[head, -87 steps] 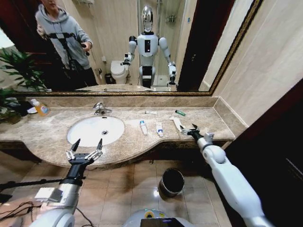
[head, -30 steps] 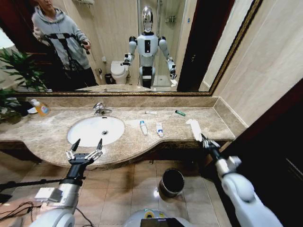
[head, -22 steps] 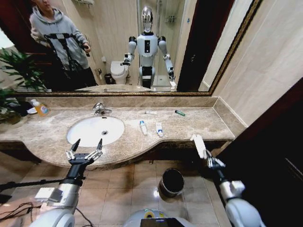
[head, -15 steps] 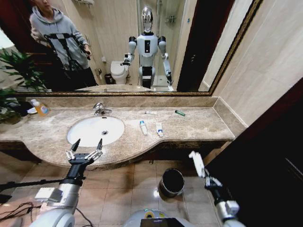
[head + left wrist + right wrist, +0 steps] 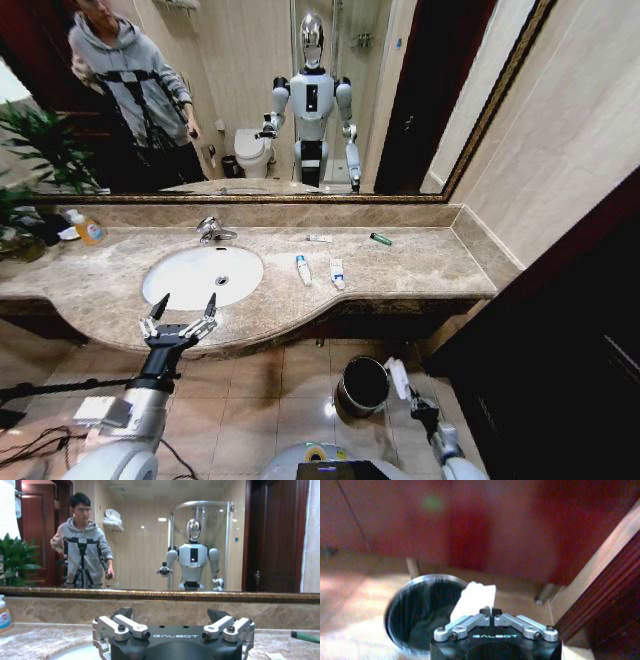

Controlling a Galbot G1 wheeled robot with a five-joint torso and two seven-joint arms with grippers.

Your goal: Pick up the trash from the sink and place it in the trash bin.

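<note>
The right gripper [image 5: 490,612], fingers pinched on a white packet [image 5: 474,600], hangs at the trash bin's [image 5: 402,603] rim, so a release could spill it onto the floor; the left gripper [image 5: 180,312] waits spread open by the sink [image 5: 190,262].

warm indoor light fills the bathroom. the head view is wide, taking in the counter [image 5: 420,262] and mirror frame [image 5: 300,197]. a bright glare spot sits on the floor tiles [image 5: 328,408]. the right wrist view is blurred and reddish, the trash bin [image 5: 410,607] smeared.

"GALBOT" is printed on the left pincer [image 5: 172,620] and right pincer [image 5: 491,612].
</note>
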